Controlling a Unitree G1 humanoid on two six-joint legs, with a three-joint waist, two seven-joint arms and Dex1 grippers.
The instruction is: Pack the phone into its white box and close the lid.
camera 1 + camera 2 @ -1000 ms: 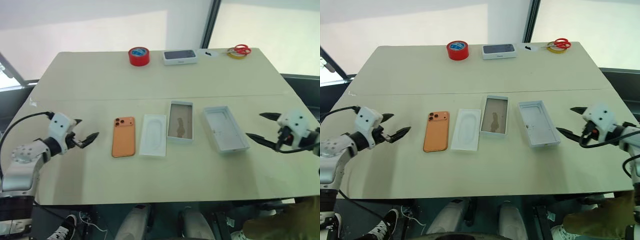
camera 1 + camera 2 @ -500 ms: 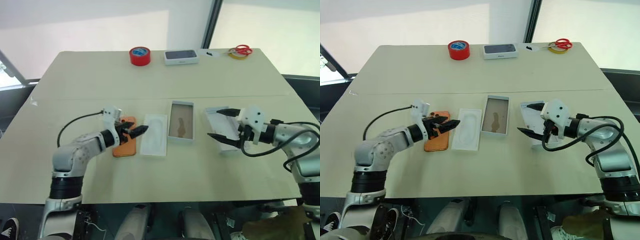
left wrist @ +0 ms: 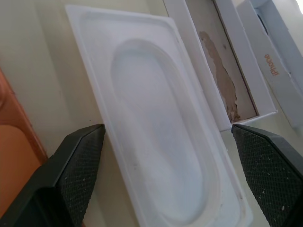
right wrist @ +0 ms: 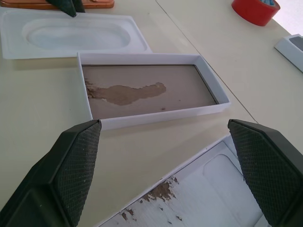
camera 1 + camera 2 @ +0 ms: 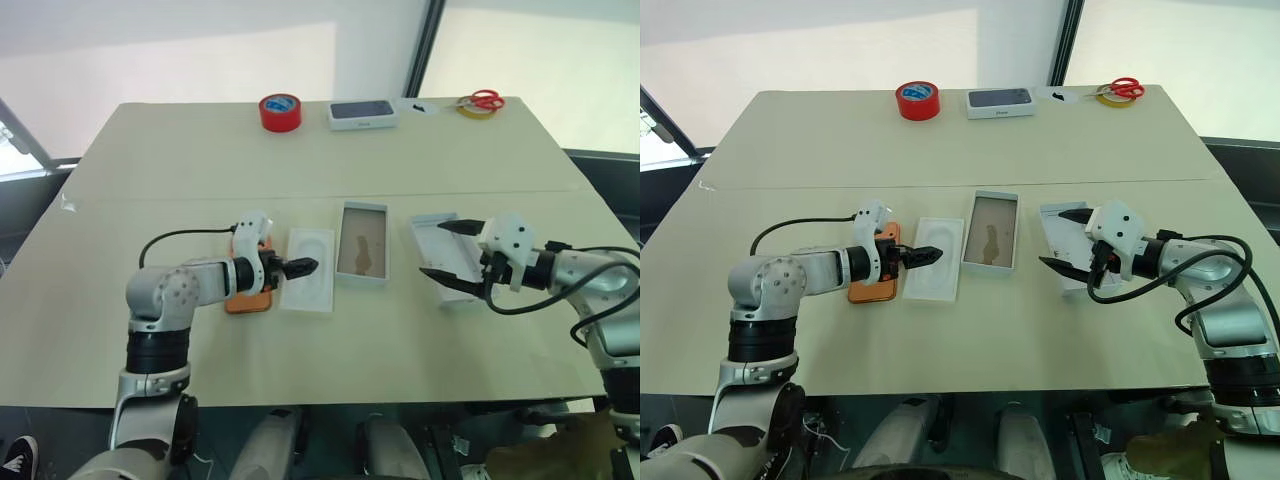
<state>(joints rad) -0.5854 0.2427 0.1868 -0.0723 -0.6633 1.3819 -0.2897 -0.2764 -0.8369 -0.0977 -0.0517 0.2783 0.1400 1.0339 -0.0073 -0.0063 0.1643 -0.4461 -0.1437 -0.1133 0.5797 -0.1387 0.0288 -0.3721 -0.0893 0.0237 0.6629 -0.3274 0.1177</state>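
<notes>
The orange phone lies on the table, partly covered by my left arm. To its right lie the flat white insert, the white box with its brown floor, and the lid, inside up. My left gripper is open, reaching across the phone, its tips over the insert's middle. My right gripper is open and empty over the lid, pointing toward the white box.
At the table's far edge stand a red tape roll, a white box picturing a dark phone, and red-handled scissors on a yellow tape ring. A seam crosses the table just behind the row of parts.
Both grippers swung in from the table's sides. The left one passed over the phone to the insert and rolled. The right one came over the lid. No object has moved.
</notes>
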